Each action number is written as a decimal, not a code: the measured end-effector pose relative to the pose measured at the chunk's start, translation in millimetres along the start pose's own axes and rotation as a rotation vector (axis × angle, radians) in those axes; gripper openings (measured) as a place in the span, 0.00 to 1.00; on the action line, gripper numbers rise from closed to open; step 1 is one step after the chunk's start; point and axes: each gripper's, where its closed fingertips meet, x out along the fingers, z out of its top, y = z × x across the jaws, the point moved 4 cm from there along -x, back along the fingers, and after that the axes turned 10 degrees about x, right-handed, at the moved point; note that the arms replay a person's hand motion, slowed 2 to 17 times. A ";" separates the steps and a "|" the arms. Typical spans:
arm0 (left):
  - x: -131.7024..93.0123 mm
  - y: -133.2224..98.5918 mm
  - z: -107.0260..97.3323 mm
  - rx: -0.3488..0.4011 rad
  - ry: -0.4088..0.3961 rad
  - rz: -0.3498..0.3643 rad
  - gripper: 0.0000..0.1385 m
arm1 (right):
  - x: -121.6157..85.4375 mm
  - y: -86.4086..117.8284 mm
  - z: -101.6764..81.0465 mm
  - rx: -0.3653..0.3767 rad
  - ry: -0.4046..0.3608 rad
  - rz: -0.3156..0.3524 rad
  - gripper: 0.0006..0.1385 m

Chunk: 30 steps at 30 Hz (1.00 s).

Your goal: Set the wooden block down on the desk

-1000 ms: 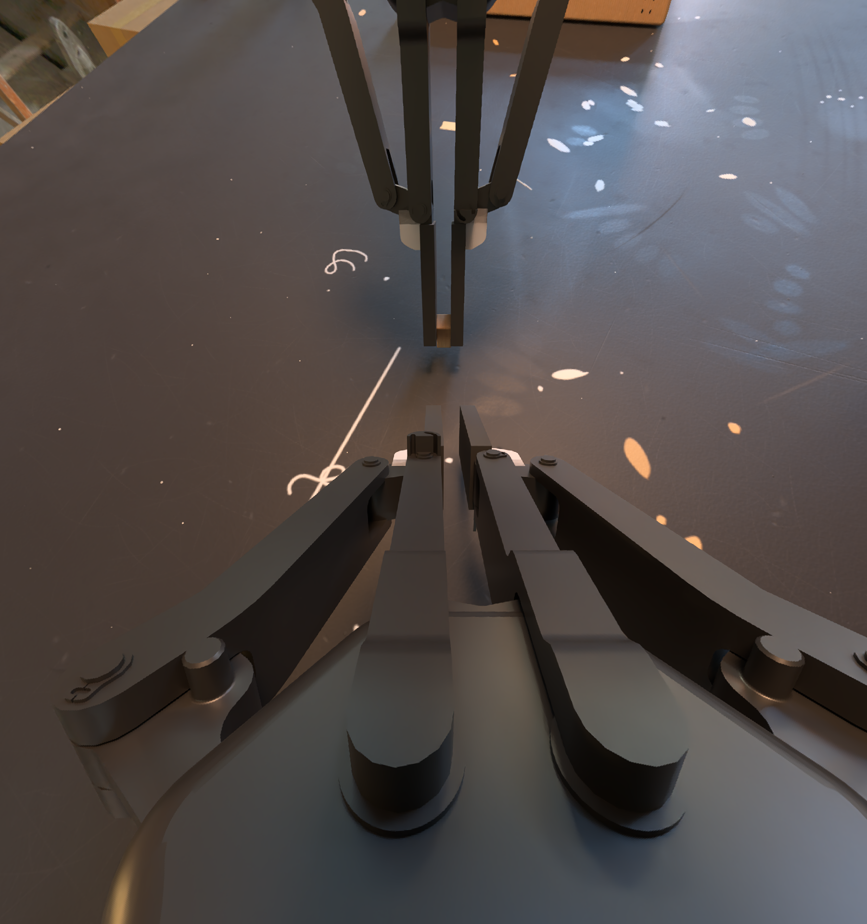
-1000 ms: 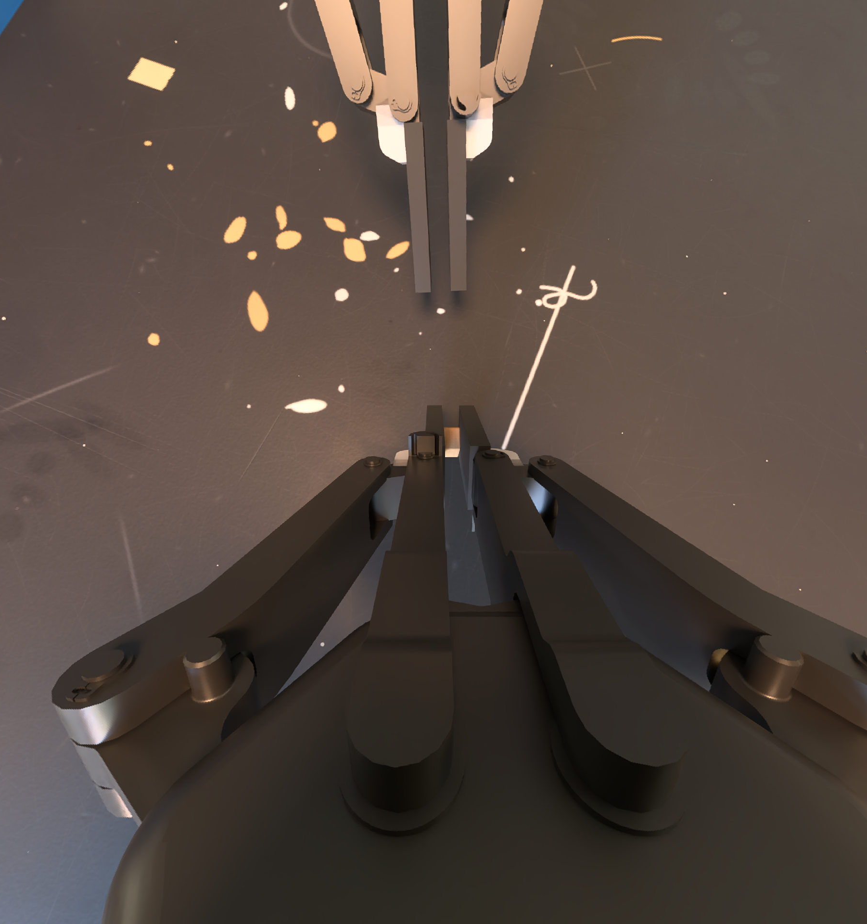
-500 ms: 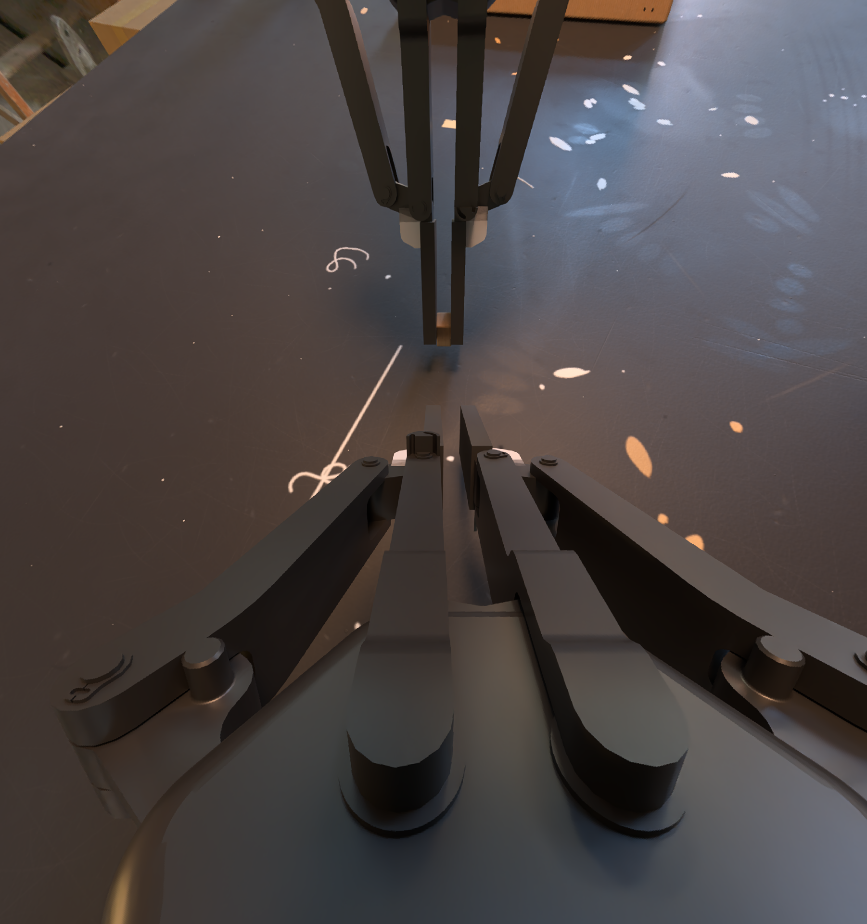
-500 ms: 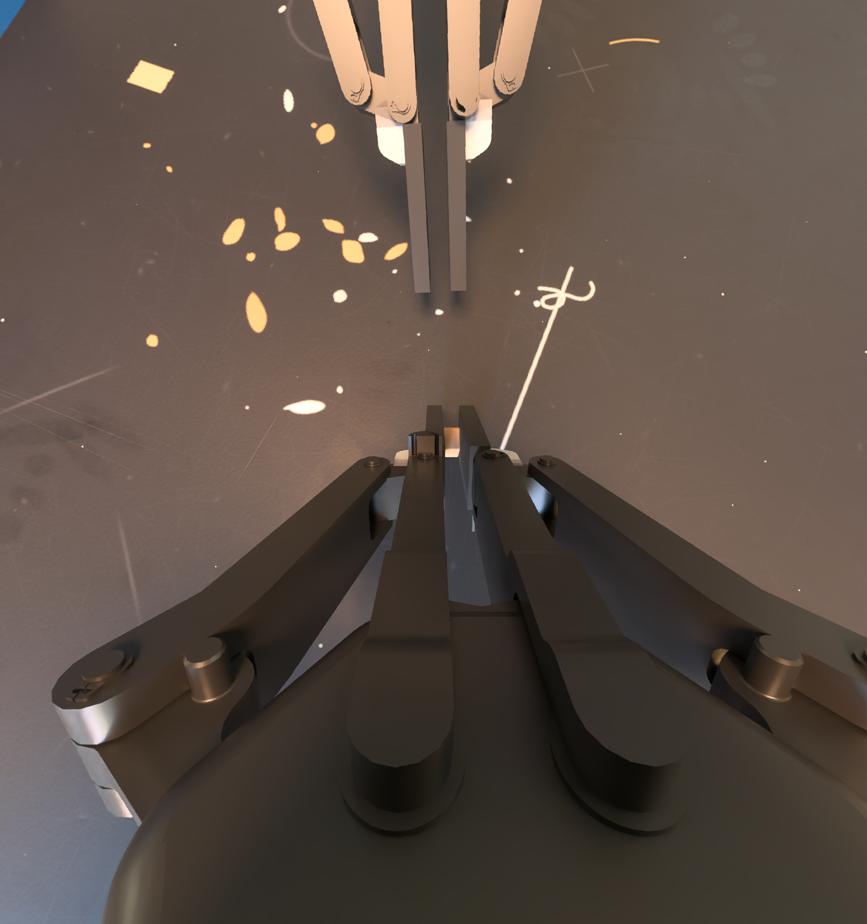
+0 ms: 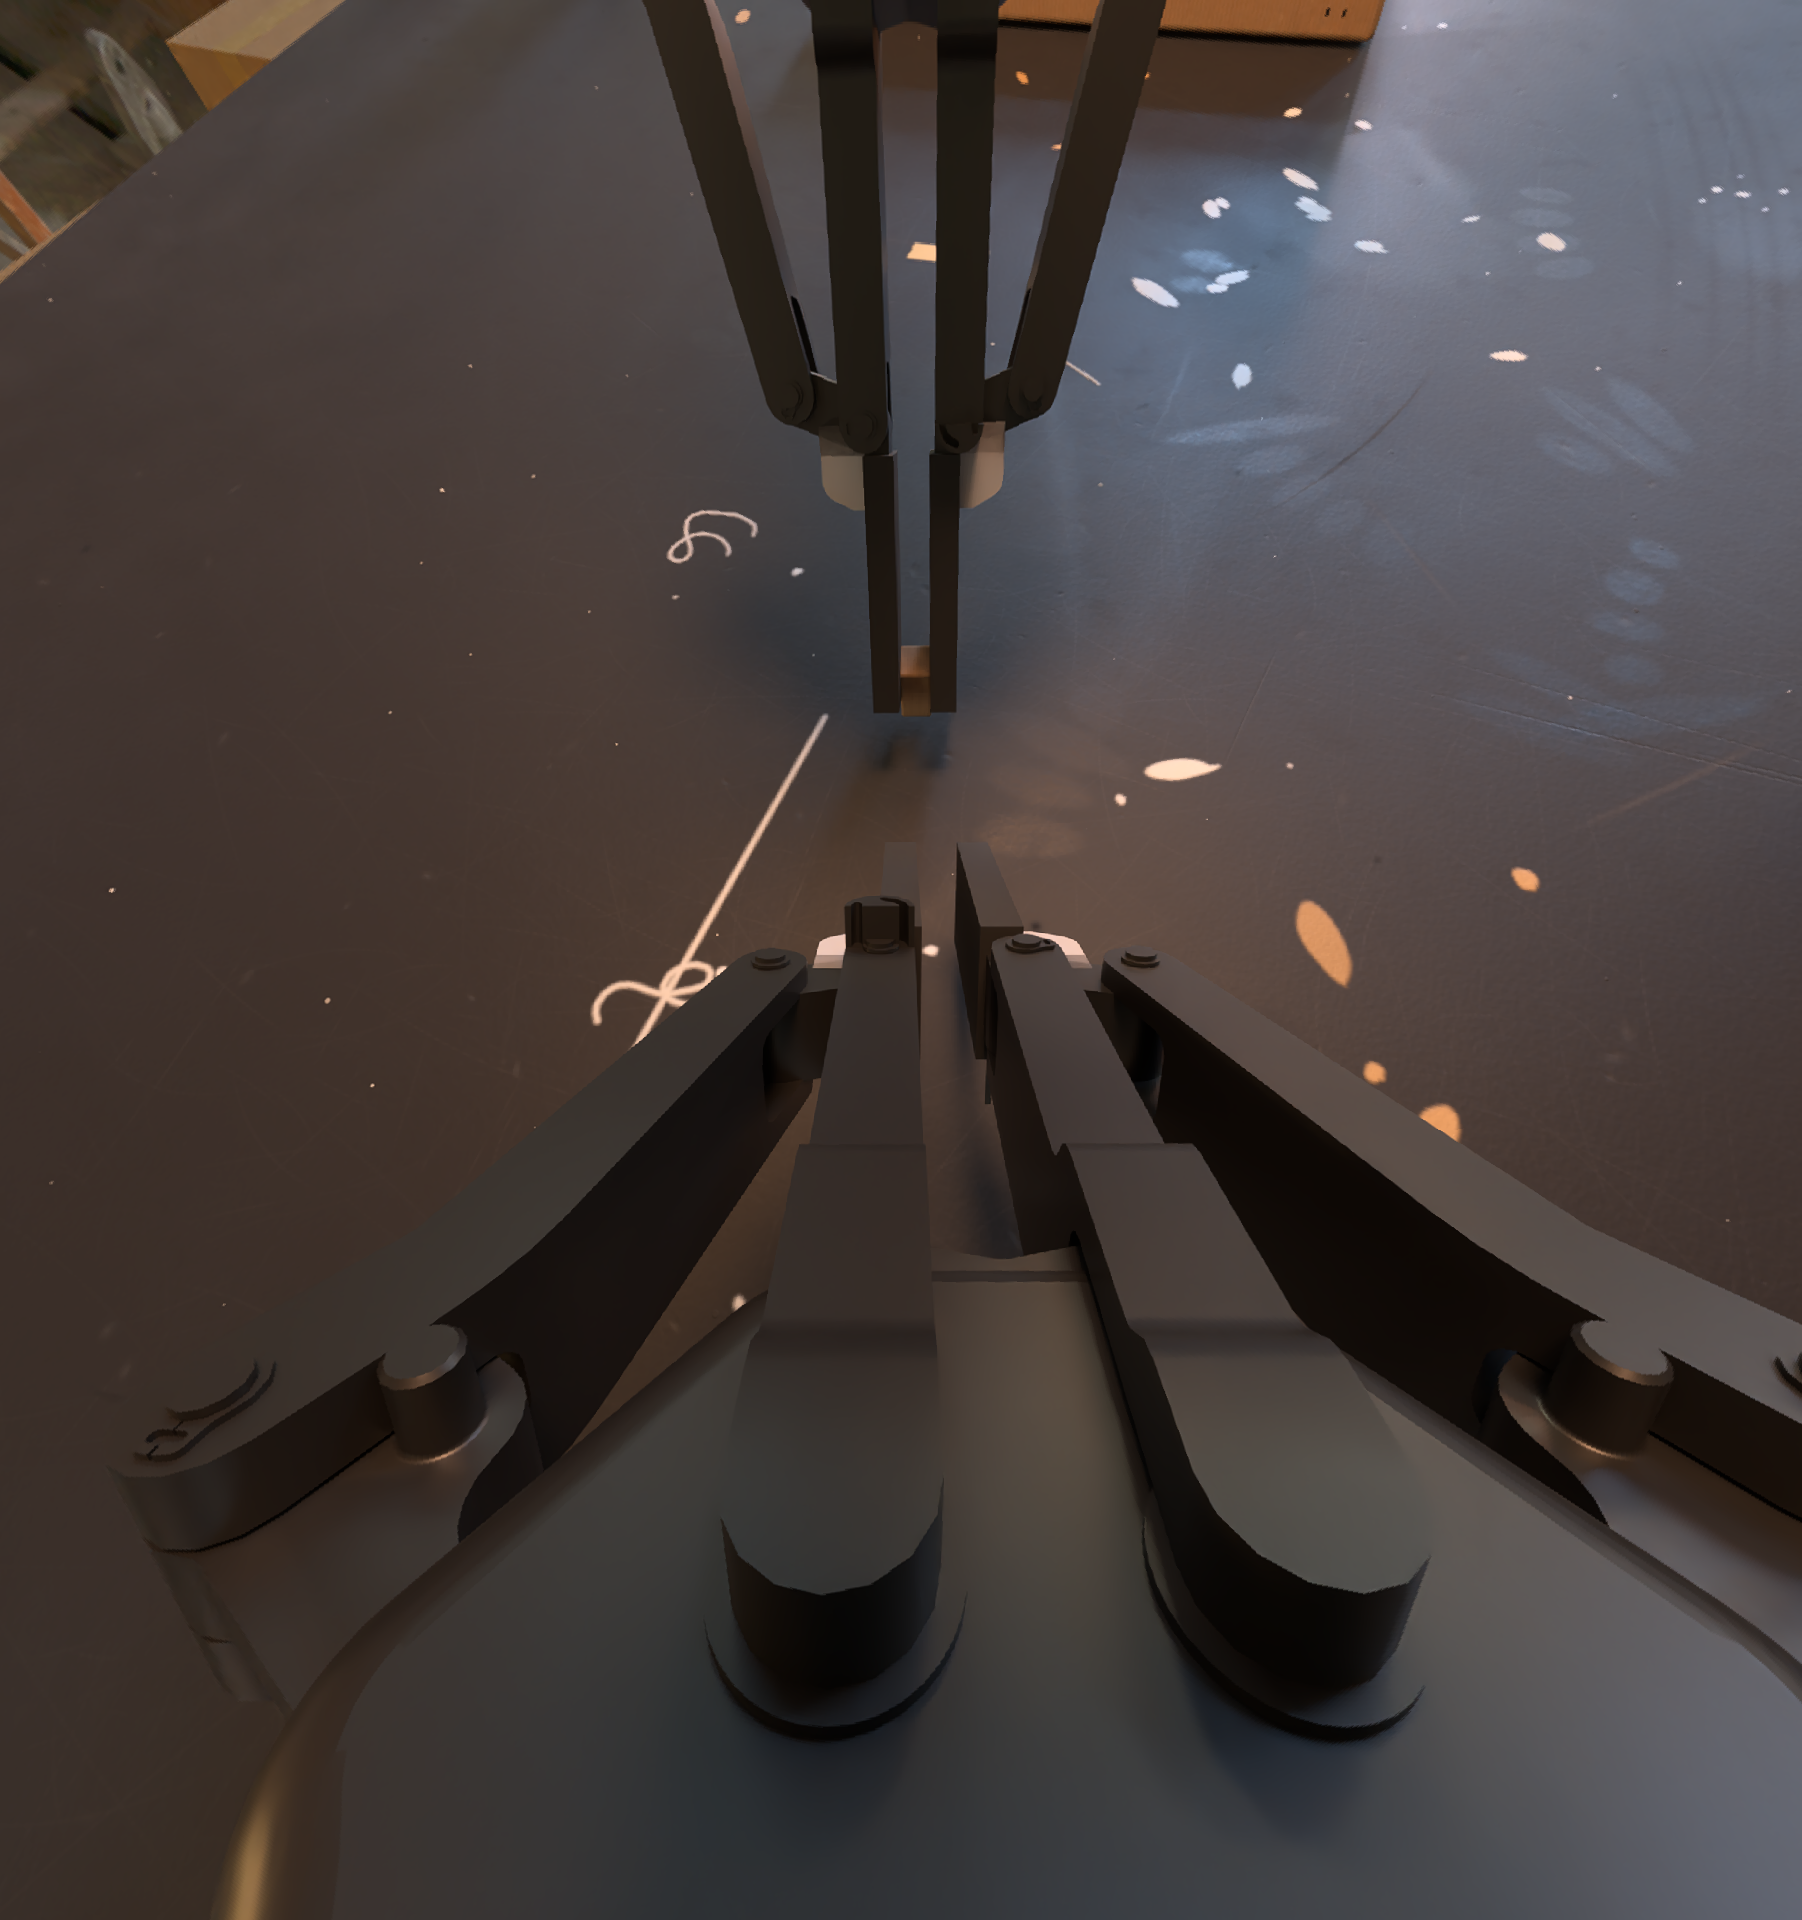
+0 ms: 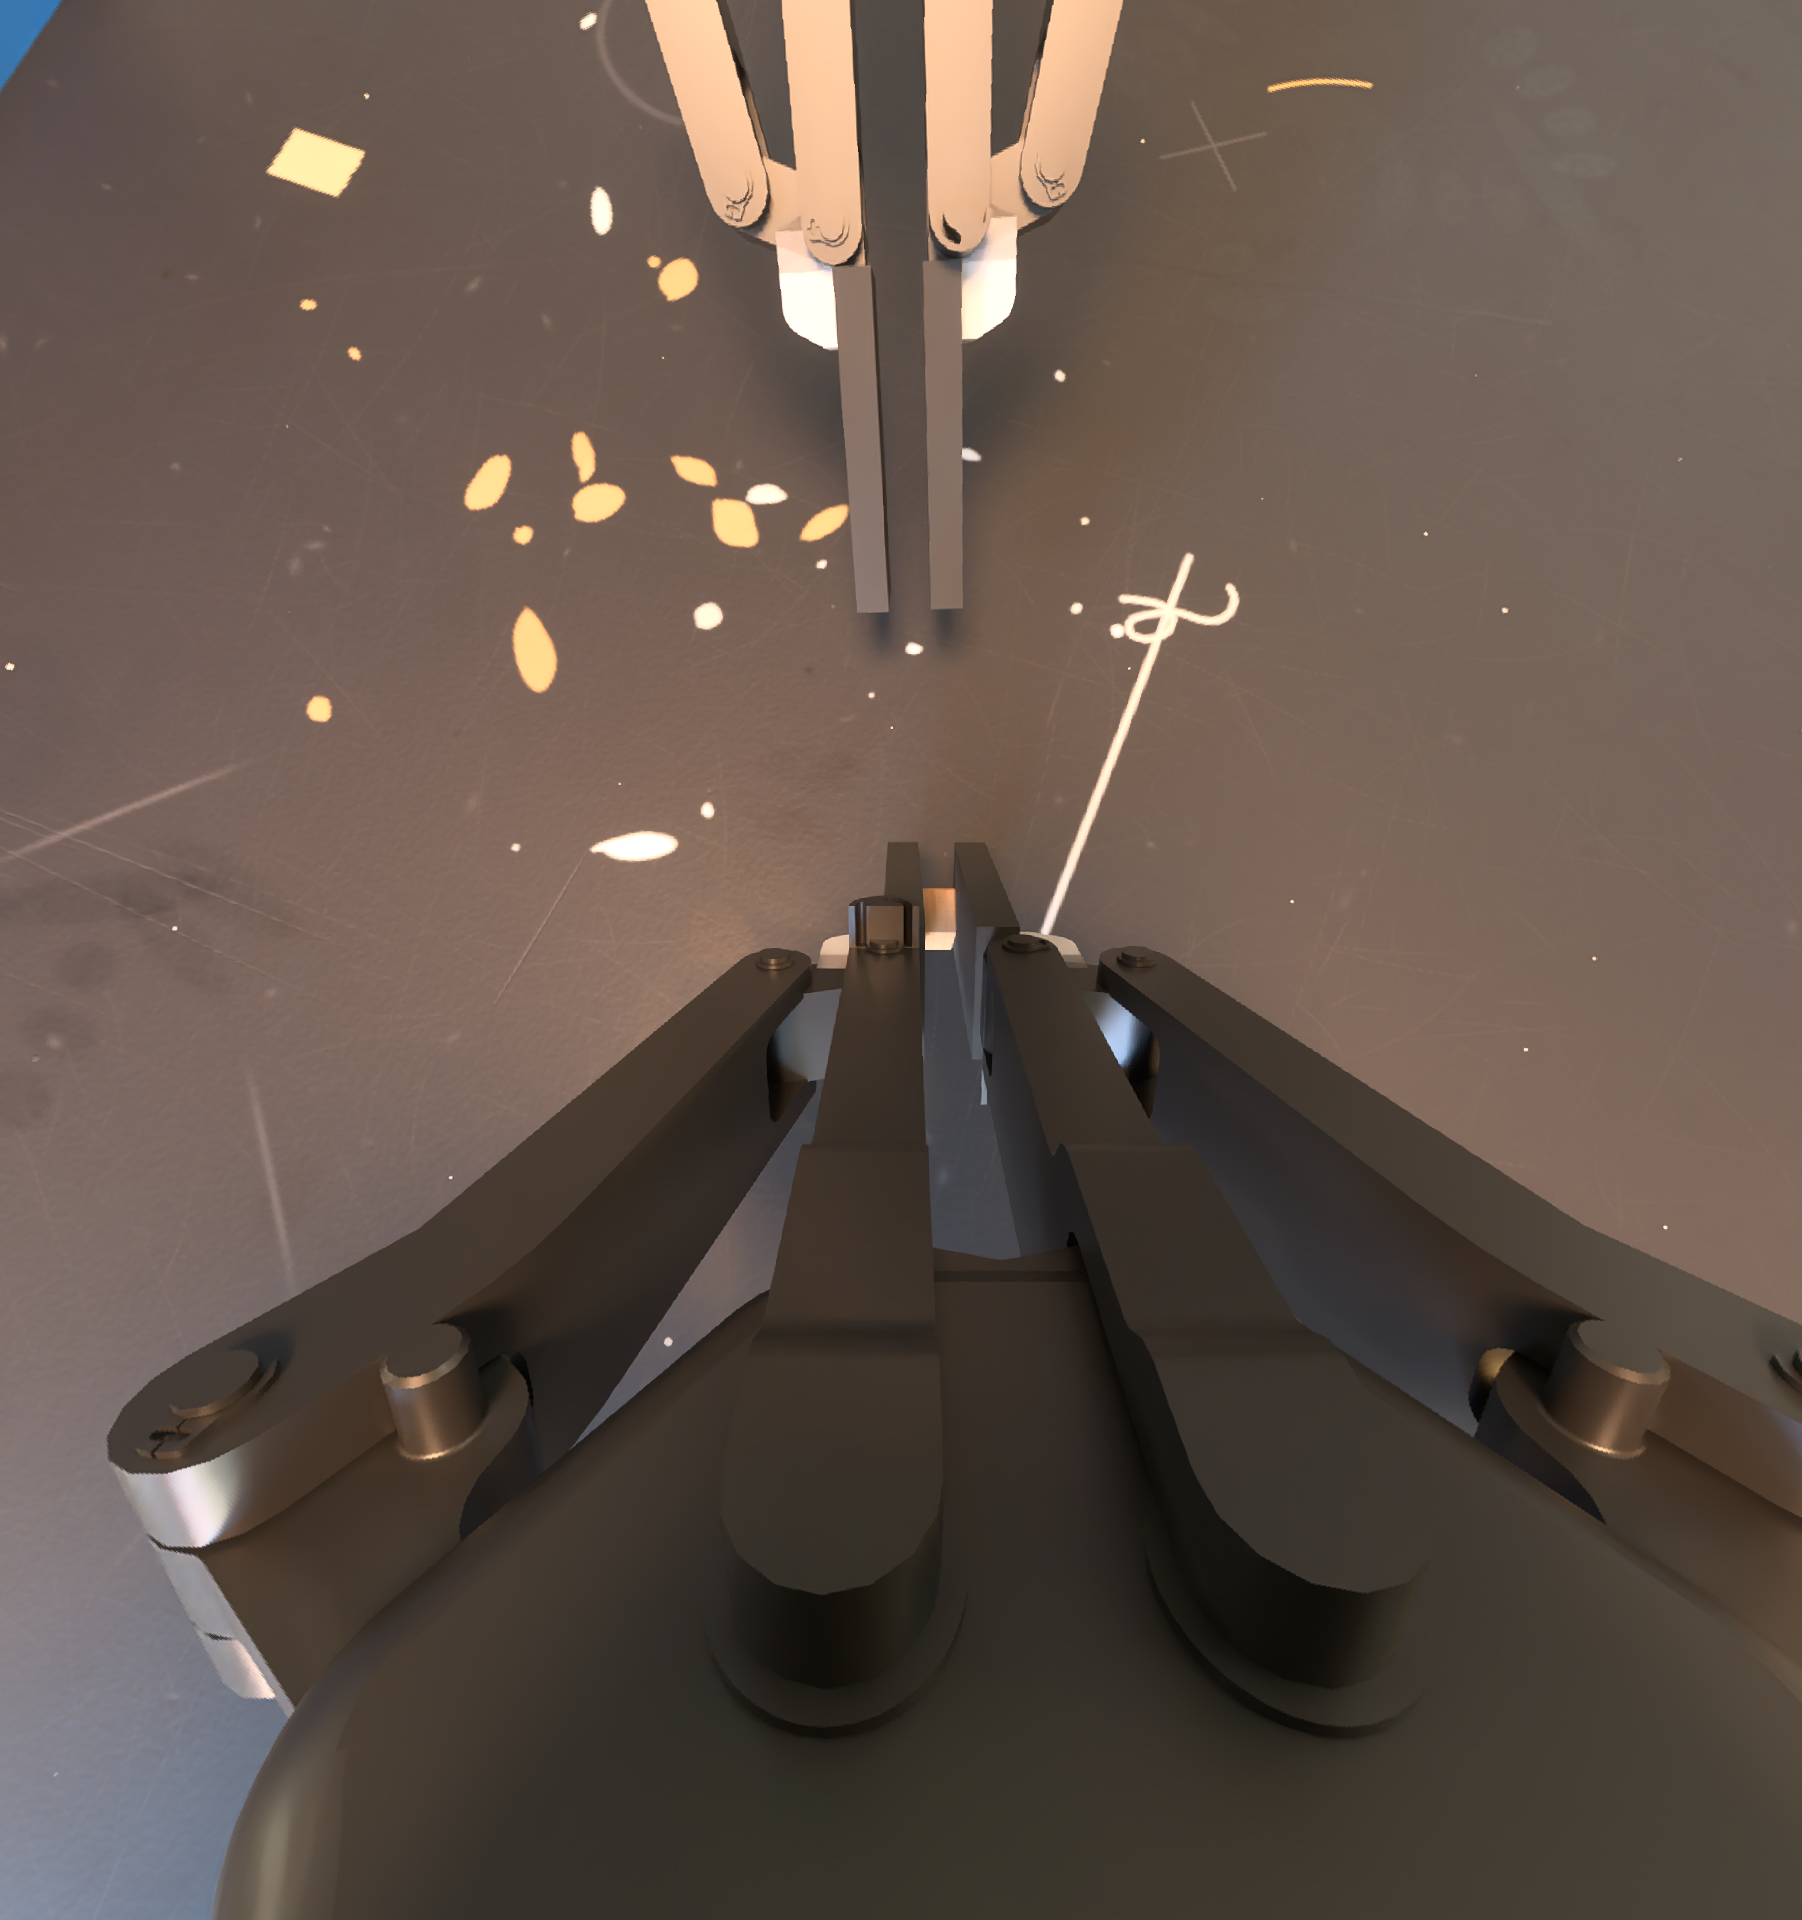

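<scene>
A small wooden block (image 6: 938, 904) sits between the fingertips of my right gripper (image 6: 936, 868), which is shut on it just above the dark desk (image 6: 357, 1039). In the left wrist view the same block (image 5: 915, 681) shows at the tips of the right gripper (image 5: 915, 707), which hangs close over the desk (image 5: 357, 727). My left gripper (image 5: 935, 868) faces it from a short way off. Its fingers stand a narrow gap apart with nothing between them. It also shows in the right wrist view (image 6: 907, 605).
A white chalk line with curls (image 5: 741, 883) runs across the desk between the grippers. Flecks of light (image 6: 596, 499) lie scattered on the surface. A cardboard box (image 5: 1240, 16) stands at the far edge, wooden items (image 5: 35, 156) beyond the left edge.
</scene>
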 end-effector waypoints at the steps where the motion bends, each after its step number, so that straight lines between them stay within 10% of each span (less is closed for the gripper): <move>1: 0.1 0.0 0.0 0.000 0.000 -0.001 0.08 | 0.0 0.1 0.0 0.000 0.000 0.001 0.06; 30: 1.0 -1.1 -0.1 0.004 -0.005 -0.009 0.08 | 0.0 0.6 -0.3 0.007 -0.006 0.009 0.06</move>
